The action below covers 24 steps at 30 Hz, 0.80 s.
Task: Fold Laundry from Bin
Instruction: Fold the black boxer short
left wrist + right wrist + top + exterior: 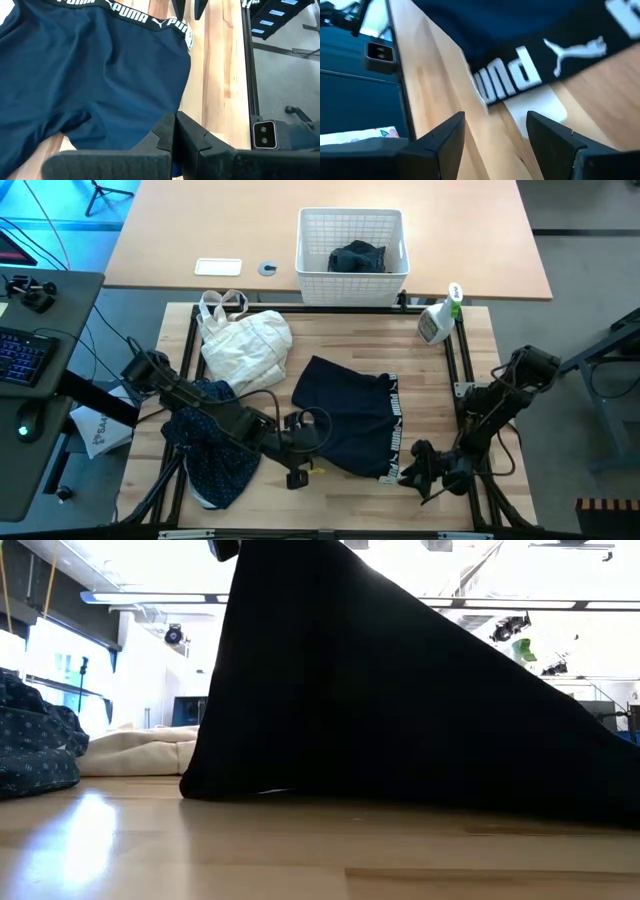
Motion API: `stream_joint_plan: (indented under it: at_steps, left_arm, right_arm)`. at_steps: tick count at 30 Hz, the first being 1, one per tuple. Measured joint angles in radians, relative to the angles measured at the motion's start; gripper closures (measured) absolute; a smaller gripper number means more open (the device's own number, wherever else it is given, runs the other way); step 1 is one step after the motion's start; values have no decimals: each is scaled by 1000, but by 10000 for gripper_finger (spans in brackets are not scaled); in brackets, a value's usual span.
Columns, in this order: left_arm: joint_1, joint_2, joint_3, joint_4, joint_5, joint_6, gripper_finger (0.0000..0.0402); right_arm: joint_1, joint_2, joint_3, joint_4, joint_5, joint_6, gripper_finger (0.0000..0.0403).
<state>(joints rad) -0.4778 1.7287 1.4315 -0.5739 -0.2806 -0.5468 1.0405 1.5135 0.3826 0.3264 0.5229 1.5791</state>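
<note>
Fingers of our left gripper are pinched on the near hem of the navy shorts mid-table; fingers of our right gripper stand apart, holding nothing, at the waistband corner. We judge folding barely begun: the dotted navy shirt lies heaped at left, and one dark piece remains in the bin.

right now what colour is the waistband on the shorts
Black with white Puma lettering, on the navy shorts; the waistband shows best in the left wrist view.
</note>
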Motion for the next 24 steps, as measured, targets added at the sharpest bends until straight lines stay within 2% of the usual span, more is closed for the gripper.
stream_joint_plan:
  at_steps: [2,6,10,15,21,24]
  left_arm:
    - [0,0,0,0,0,0,401]
    - [0,0,0,2,0,0,401]
    - [0,0,0,2,0,0,401]
    - [-3,0,0,2,2,0,401]
    - [-28,0,0,-3,9,0,401]
    - [-40,0,0,-6,9,0,401]
  right_arm:
    - [0,24,9,36,2,9,198]
    - [-2,94,41,131,79,-32,199]
    - [-21,171,91,142,96,-47,199]
    - [-32,228,147,143,185,-104,202]
    - [-24,232,147,130,255,-113,237]
    - [-29,229,129,119,244,-12,257]
